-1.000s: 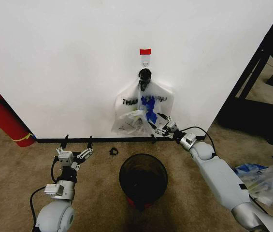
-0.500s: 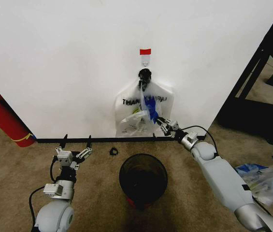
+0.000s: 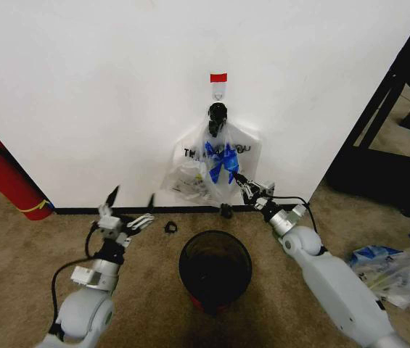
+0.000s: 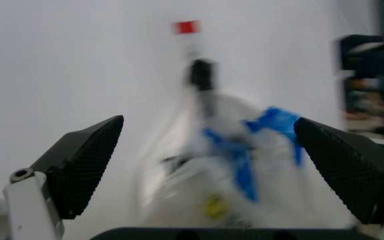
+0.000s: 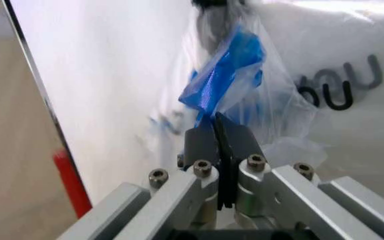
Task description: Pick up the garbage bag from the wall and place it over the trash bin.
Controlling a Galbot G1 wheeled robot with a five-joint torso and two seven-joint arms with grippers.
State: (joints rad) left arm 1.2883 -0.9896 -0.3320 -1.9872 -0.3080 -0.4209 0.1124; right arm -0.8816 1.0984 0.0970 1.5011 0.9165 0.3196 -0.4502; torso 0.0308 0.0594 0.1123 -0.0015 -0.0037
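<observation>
**Pinching the bag at the wall, hook not yet cleared**

Gripping is the step in hand: the right claw (image 3: pixel 247 190) reaches to the lower right part of the garbage bag (image 3: pixel 215 170), and its wrist view shows the two fingers (image 5: pixel 202 142) pressed together with a fold of thin plastic running up from between them, so it looks to be pinching the bag's film rather than closing on air. Straight above that claw, the bag hangs flat against the wall (image 3: pixel 81 87) by its dark gathered top, caught under the small hook (image 3: pixel 218 90) marked with red tape. Blue patches and part of the black lettering sit just above the pinch.

Below and toward the robot from the right claw stands the trash bin (image 3: pixel 215 270), on the carpet, near the baseboard and almost directly under the bag.

The left claw (image 3: pixel 128 210) is raised off to the bag's left, fingers spread wide, aimed at the bag; in its own view the bag lies ahead between the open pads, not touched.

Judging from this, the bag is held but not freed. The next move calls for bringing the left claw in to the bag while it still hangs, not tugging downward, since the film is thin and may stretch or tear. Draping it over the bin will likely need the second claw to hold the mouth open.
</observation>
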